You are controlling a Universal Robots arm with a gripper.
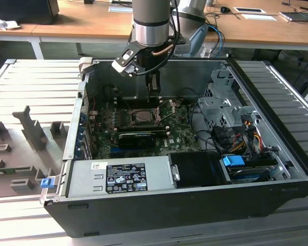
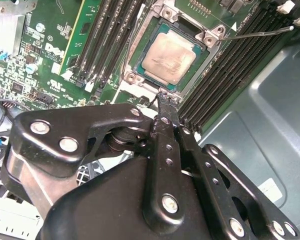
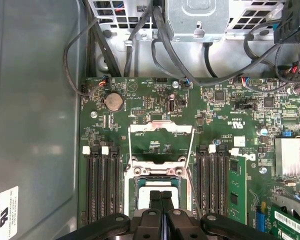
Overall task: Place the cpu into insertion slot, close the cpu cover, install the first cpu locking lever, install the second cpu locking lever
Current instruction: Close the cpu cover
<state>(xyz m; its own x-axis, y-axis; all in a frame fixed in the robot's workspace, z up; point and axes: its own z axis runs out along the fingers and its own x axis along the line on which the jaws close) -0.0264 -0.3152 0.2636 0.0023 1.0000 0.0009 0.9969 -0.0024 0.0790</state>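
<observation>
The cpu (image 2: 168, 58), a pale silver square, lies in the insertion slot (image 2: 140, 75) on the green board; in the exterior view the insertion slot (image 1: 143, 116) is mid-board. A metal frame, the cpu cover (image 2: 200, 31), stands raised open beyond the chip. One thin locking lever (image 2: 260, 33) sticks out free beside the socket, and the two thin raised bars are the side arms of the open cover. My gripper (image 2: 164, 96) is shut with nothing in it. It hangs just above the socket's edge in both wrist views (image 3: 161, 196) and over the board in the exterior view (image 1: 154, 88).
Black memory slots (image 2: 110, 40) flank the socket on both sides. A long black card (image 1: 136, 137) lies just in front of the socket, with the power supply (image 1: 118, 177) nearer the front. A drive cage (image 1: 223, 102) and cables (image 1: 246, 134) crowd the exterior view's right.
</observation>
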